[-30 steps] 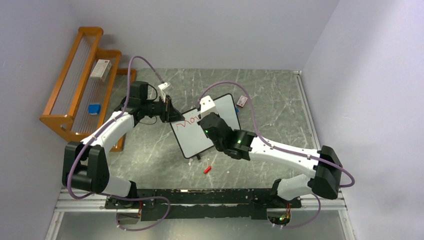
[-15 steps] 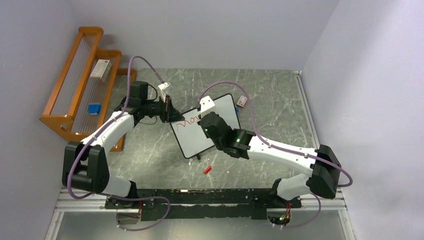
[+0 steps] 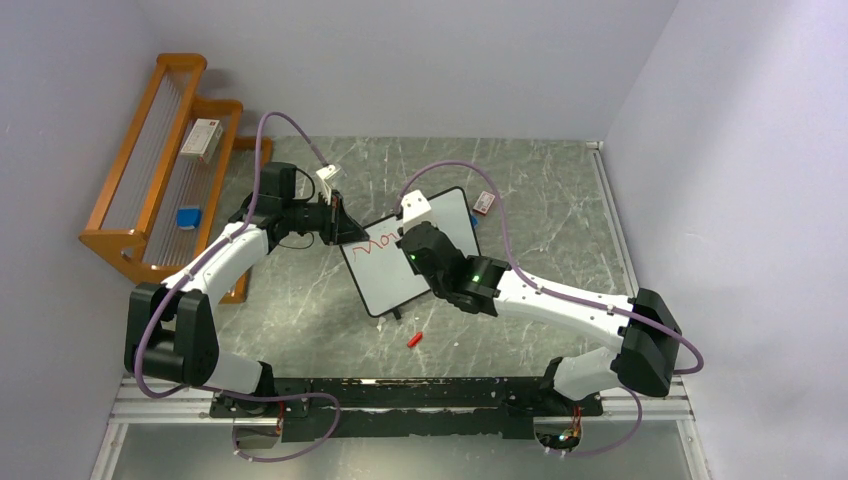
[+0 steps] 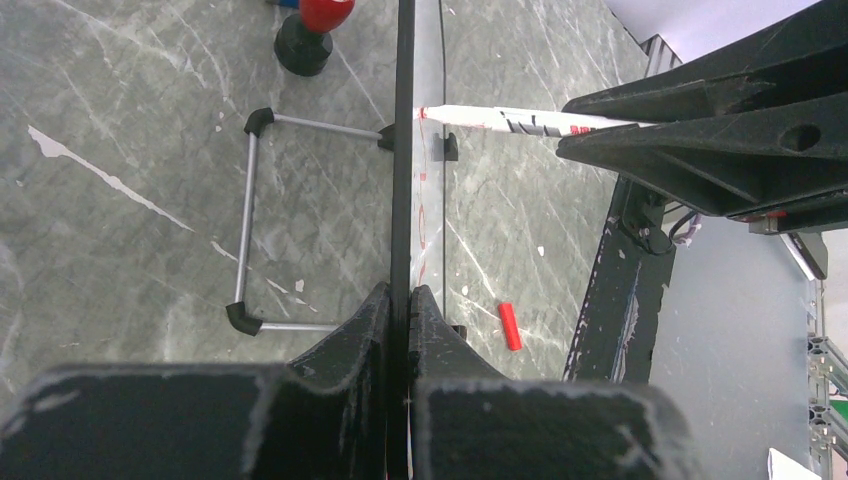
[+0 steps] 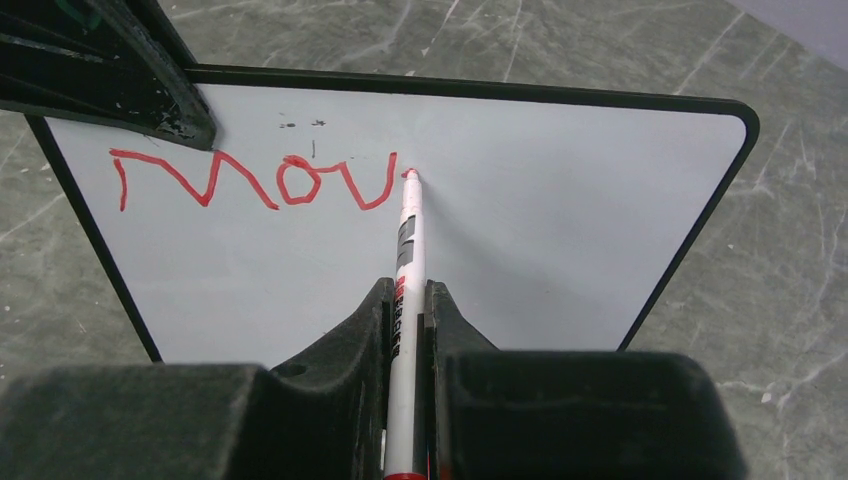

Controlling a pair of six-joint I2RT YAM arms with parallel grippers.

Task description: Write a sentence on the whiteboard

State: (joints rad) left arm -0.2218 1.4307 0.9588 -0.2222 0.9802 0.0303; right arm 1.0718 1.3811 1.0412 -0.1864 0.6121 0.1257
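Note:
The whiteboard (image 3: 395, 268) stands tilted mid-table, white with a thin black frame; red letters "Mou" show on it in the right wrist view (image 5: 560, 220). My left gripper (image 3: 338, 222) is shut on the board's upper left edge, seen edge-on in the left wrist view (image 4: 403, 170). My right gripper (image 5: 408, 300) is shut on a white marker (image 5: 407, 250), whose red tip touches the board at the end of the "u". The marker also shows in the left wrist view (image 4: 500, 120). In the top view my right gripper (image 3: 412, 240) hovers over the board's upper middle.
A red marker cap (image 3: 414, 339) lies on the table in front of the board. A small eraser-like block (image 3: 485, 202) lies right of the board. A wooden rack (image 3: 160, 160) at the left holds a box (image 3: 201, 139) and a blue item (image 3: 188, 216).
My right gripper has shifted slightly down along the board with the marker. The left gripper and board have stayed still.

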